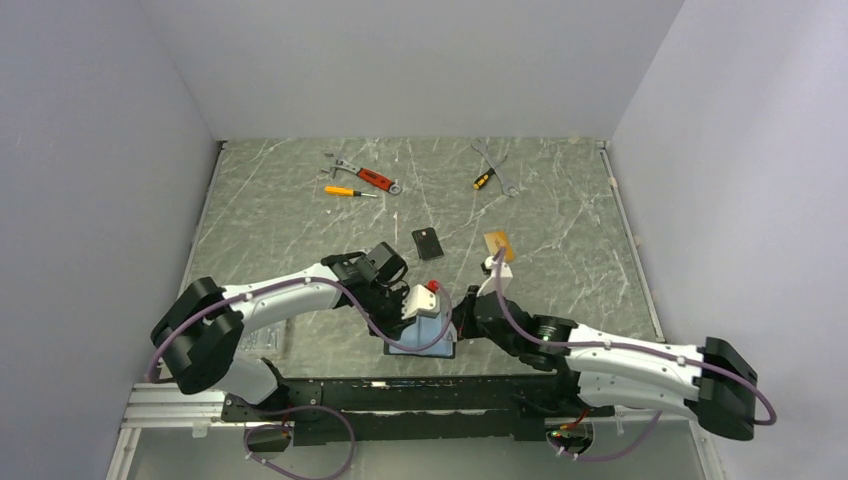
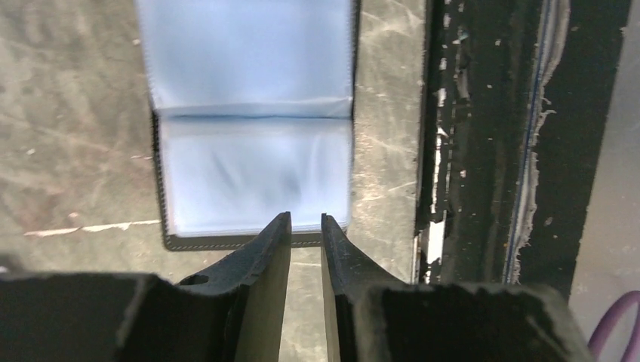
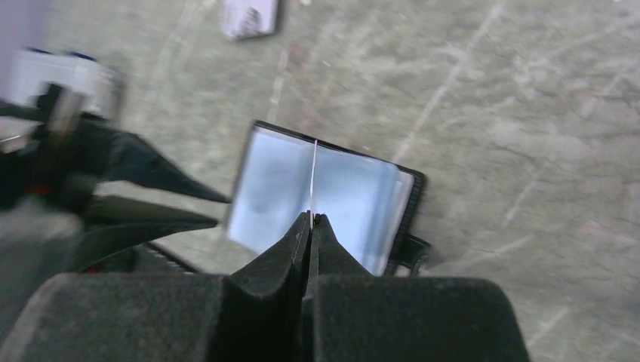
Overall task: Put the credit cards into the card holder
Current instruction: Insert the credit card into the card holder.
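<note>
The card holder (image 1: 432, 343) lies open near the table's front edge, its pale blue sleeves (image 2: 253, 113) facing up inside a black stitched rim. My right gripper (image 3: 312, 217) is shut on a thin credit card (image 3: 313, 173), seen edge-on as a white line standing over the holder's middle fold (image 3: 355, 196). My left gripper (image 2: 306, 219) is open with nothing between its fingers, its tips at the holder's left edge. A black card (image 1: 428, 243) and a gold-orange card (image 1: 499, 245) lie flat farther back. A silver-grey printed card (image 3: 249, 16) lies beyond the holder.
At the back of the table are a red-handled wrench (image 1: 365, 176), an orange screwdriver (image 1: 348, 191) and a spanner with a small screwdriver (image 1: 495, 170). The black base rail (image 2: 483, 151) runs just beside the holder. Grey walls enclose the table.
</note>
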Controlling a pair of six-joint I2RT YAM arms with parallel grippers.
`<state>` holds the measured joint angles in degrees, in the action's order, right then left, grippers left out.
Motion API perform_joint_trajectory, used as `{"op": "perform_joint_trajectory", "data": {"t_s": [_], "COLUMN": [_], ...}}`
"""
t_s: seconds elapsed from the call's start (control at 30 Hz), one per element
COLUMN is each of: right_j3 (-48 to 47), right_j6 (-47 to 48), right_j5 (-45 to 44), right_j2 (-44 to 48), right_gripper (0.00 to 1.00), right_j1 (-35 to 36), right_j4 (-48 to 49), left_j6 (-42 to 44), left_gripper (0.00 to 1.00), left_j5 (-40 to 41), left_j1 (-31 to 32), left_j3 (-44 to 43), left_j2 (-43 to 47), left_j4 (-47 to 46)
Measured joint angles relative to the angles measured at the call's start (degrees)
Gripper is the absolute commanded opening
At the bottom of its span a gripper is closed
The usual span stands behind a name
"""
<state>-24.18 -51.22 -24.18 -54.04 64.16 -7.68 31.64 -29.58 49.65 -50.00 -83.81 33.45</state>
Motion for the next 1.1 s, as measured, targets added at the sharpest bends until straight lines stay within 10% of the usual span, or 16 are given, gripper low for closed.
{"op": "perform_joint_trajectory", "data": {"t_s": [1.1], "right_j3": [7.3], "right_j6": [-11.6], "right_j5": [6.5], "right_j2": [-21.2], "right_gripper": [0.00], "right_j1": [-1.5], "right_j4": [34.3], "left_j6": [20.9], "left_gripper": [0.27], "left_j5": [15.8], "left_j1": [8.9], "left_j3": [14.3], "left_j2": [7.2], "left_j4": [-12.7]}}
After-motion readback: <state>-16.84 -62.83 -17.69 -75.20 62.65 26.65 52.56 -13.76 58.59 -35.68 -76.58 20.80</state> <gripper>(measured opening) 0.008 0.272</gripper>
